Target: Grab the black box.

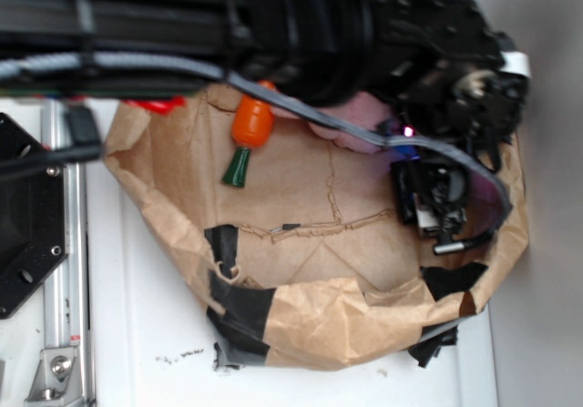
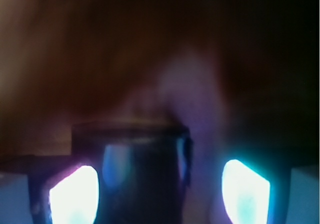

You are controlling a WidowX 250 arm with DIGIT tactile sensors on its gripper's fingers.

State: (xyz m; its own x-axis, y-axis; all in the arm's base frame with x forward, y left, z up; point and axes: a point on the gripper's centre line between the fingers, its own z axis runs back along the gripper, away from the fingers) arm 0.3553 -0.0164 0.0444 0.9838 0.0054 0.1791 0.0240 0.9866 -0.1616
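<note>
Brown crumpled paper (image 1: 301, 234) forms a shallow nest across the middle of the exterior view, its rim patched with flat black tape (image 1: 239, 300) along the lower edge and at the lower right. A toy carrot (image 1: 249, 134), orange with a dark green top, lies on the paper in the upper centre. A pale pink soft shape (image 1: 351, 120) shows just beneath the arm at upper centre-right, mostly hidden. At far left a black metal plate (image 1: 27, 216) sits on a silver rail (image 1: 68, 270), all on a white table (image 1: 146, 334).

The robot arm (image 1: 273, 25) fills the top of that frame and covers much of the nest's upper part. The gripper (image 1: 437, 202) hangs low at the right side of the nest, its dark body and a grey cable blocking what lies under it.

The black box (image 2: 131, 171) is clear only in the wrist view, blurred and very near: a dark glossy block with a straight top edge and a bluish sheen, lower centre, left of the middle. Two glowing cyan-white fingers (image 2: 74, 196) stand at lower left and lower right, wide apart. The left finger appears beside the box; the blur hides whether it touches it. The right one stands clear. Nothing is clasped.
</note>
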